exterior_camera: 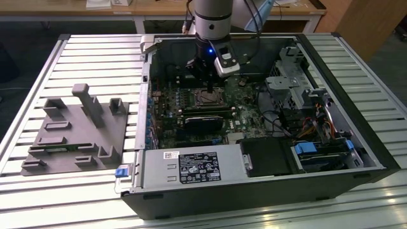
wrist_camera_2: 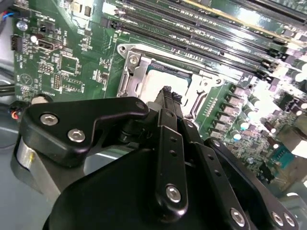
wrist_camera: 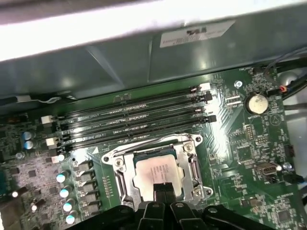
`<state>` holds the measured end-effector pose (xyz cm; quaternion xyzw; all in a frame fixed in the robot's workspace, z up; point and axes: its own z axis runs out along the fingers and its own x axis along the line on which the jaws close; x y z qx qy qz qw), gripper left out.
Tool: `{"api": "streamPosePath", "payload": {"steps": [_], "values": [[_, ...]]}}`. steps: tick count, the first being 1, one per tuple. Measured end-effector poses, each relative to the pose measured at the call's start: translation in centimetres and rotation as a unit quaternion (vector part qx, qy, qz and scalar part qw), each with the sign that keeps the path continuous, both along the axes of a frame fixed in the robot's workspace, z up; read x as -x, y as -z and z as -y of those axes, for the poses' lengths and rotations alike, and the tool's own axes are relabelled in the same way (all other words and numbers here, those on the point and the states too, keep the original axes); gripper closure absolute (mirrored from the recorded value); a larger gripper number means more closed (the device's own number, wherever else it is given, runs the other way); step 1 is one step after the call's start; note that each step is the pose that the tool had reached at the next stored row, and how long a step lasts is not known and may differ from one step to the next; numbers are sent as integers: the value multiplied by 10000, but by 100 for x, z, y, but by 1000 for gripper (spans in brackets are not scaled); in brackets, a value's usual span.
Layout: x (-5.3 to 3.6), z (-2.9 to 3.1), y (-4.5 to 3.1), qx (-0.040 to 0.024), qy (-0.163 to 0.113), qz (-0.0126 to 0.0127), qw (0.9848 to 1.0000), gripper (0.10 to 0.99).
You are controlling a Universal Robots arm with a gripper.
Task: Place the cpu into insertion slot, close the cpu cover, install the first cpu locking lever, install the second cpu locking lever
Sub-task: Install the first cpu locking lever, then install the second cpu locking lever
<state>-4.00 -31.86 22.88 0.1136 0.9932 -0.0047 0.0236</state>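
- The gripper (wrist_camera: pixel 164 190) sits nearest the wrist cameras, its fingers (wrist_camera_2: pixel 166 98) pressed together with nothing between them, tips just over the cpu (wrist_camera: pixel 157 173).
- The cpu lies in the slot (exterior_camera: pixel 208 98) on the motherboard (wrist_camera: pixel 240 158).
- The cover (wrist_camera: pixel 156 148) lies flat around the cpu.
- The case (exterior_camera: pixel 254 195) rests on a slatted table (exterior_camera: pixel 76 57).

One computer case, one arm, one chip seated.
On the slatted table sit one open computer case (exterior_camera: pixel 254 191) and one grey fixture block (exterior_camera: pixel 73 136) at the exterior view's left; one robot arm (exterior_camera: pixel 212 19) drops in from the top. In the first wrist view: one cpu (wrist_camera: pixel 158 173), four long memory slots (wrist_camera: pixel 139 115), one round coin battery (wrist_camera: pixel 254 103) upper right.
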Motion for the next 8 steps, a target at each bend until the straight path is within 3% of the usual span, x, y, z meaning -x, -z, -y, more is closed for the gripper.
{"api": "streamPosePath", "payload": {"steps": [8], "values": [[0,0,-71,0,-6,0,10000,980]]}}
